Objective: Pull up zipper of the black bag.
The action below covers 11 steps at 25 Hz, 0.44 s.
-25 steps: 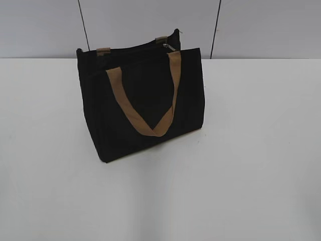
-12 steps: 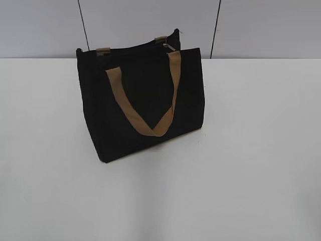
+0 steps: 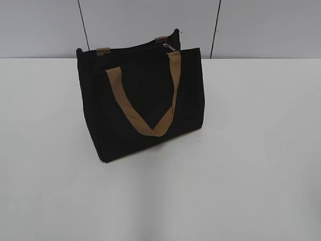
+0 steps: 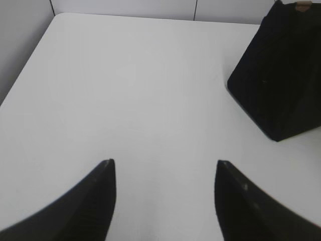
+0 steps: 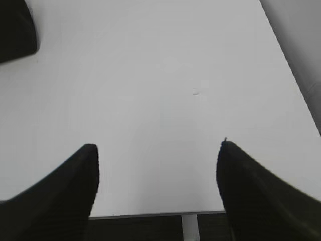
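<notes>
Black bag [image 3: 143, 100] stands well apart from both spread-jawed grippers (left gripper [image 4: 164, 173], right gripper [image 5: 158, 150]).

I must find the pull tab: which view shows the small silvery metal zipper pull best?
The exterior view: the small silvery metal zipper pull sits at the boxy black fabric bag's top edge. Both wrist views show only bag fabric, no pull.
</notes>
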### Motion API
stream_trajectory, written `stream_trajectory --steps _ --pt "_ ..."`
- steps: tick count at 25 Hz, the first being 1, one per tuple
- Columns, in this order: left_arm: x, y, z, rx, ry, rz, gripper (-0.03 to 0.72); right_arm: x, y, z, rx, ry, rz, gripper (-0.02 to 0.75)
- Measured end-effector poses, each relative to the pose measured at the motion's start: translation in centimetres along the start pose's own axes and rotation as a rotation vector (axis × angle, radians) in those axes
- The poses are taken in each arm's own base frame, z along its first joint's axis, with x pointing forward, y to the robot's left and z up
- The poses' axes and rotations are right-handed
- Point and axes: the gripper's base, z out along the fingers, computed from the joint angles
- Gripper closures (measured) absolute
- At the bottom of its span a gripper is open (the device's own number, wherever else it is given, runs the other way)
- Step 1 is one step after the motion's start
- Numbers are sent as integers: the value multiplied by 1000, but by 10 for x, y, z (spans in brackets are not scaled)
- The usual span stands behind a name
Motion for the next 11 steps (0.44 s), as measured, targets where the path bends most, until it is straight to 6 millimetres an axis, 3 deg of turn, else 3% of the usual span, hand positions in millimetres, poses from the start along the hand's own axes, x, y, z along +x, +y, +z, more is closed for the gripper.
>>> stream_trajectory --steps 11 --pt "0 -1 0 -71 -4 -33 221 0 0 0 25 1 14 182"
